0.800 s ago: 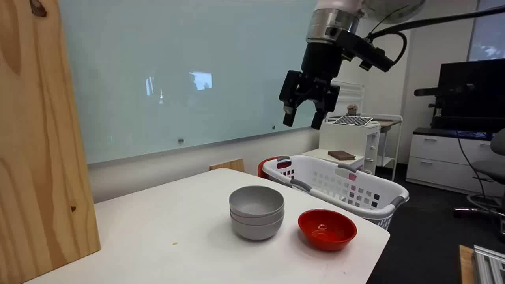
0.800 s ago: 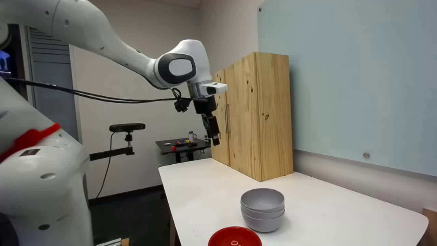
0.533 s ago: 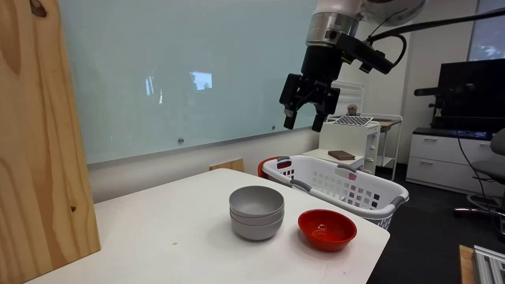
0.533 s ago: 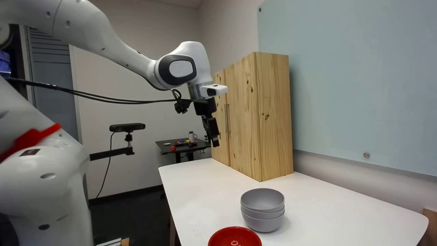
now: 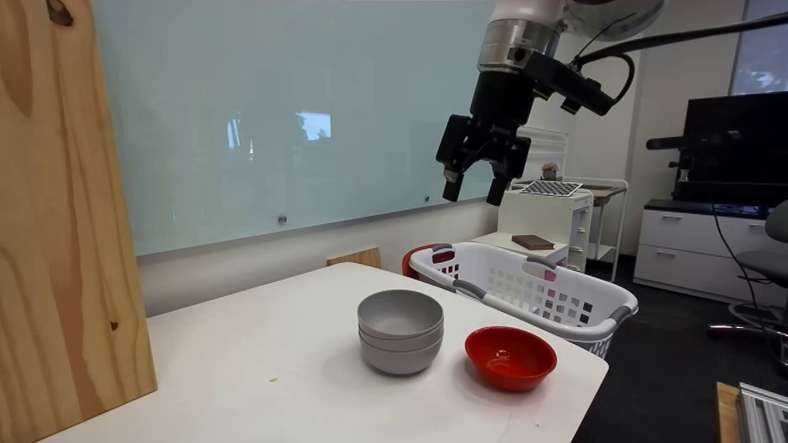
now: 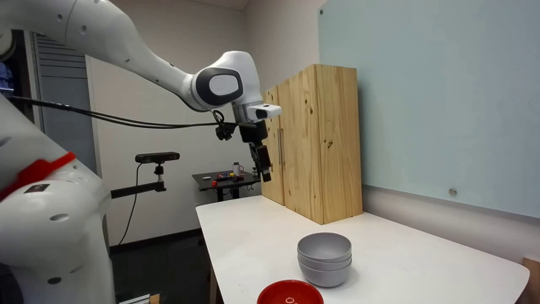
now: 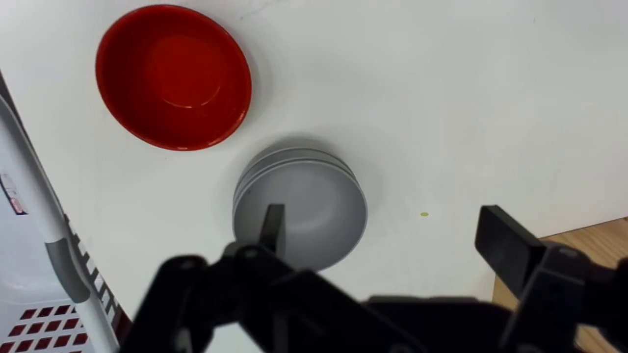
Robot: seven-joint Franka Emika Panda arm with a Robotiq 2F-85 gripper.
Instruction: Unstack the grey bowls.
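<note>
The grey bowls [image 5: 401, 362] stand upright, nested in one stack on the white table [image 5: 246, 363]. Three rims show in both exterior views, so the stack appears to hold three bowls [image 6: 325, 276]. The top bowl is empty in the wrist view [image 7: 319, 201]. My gripper [image 5: 474, 192] is open and empty, high above the table; it also shows from the side in an exterior view [image 6: 265, 174]. In the wrist view its fingers [image 7: 385, 215] are wide apart; the left finger overlaps the stack and the right finger is over the table near the wooden cabinet.
A shiny red bowl [image 5: 511, 363] sits beside the stack, near the table edge. A white slotted basket [image 5: 594, 332] stands just off that edge. A tall wooden cabinet [image 6: 318, 147] stands on the table. A glass board [image 5: 277, 123] hangs on the wall behind.
My gripper has come down very slightly since the earliest frames and shows no motion since half a second ago. The bowls have not moved.
</note>
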